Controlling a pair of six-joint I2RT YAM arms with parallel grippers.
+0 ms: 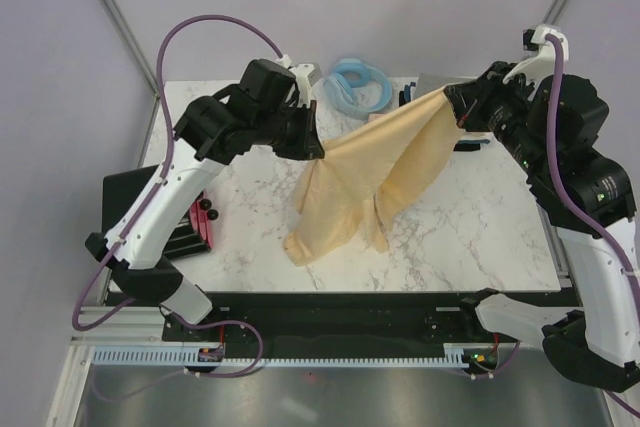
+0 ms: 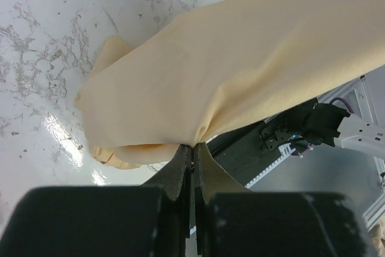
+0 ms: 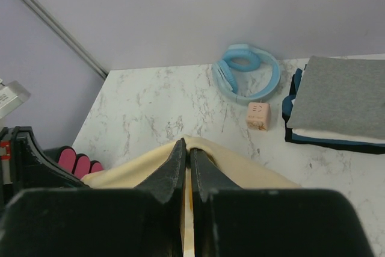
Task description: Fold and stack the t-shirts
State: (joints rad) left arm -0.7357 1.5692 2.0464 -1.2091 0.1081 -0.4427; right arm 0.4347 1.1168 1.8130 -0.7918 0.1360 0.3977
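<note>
From above, the yellow shirt (image 1: 350, 187) hangs stretched between the two arms over the middle of the table (image 1: 480, 227). The left gripper (image 1: 315, 144) is clamped on the shirt's upper left edge. The right gripper (image 1: 455, 99) is clamped on the upper right corner, over the far right part of the table. The cloth sags between them, and its lower end lies bunched on the table near the front edge. A blue ring (image 1: 355, 82) lies at the table's far edge. A black box (image 1: 130, 197) with a pink-red side stands on the table at its left edge.

In the left wrist view, the left gripper (image 2: 192, 148) has its fingers (image 2: 177, 173) pressed together, with a fold of the yellow shirt (image 2: 240, 70) pinched at their tips. The cloth runs up and away, and its far end is held up by the right gripper.

In the right wrist view, the right gripper (image 3: 186, 148) has its fingers (image 3: 171, 170) closed together on the yellow shirt (image 3: 126, 174), which drapes down on both sides of them. Past the gripper, at the table's (image 3: 156, 106) far right, sits a folded pile. The grey shirt (image 3: 343, 97) is on top, the white shirt (image 3: 337, 135) lies under it, and the navy shirt (image 3: 291, 106) is at the bottom. The blue ring (image 3: 246, 76) lies near the table's far edge, with a small pink block (image 3: 258, 115) just beside it, between the ring and the pile.
</note>
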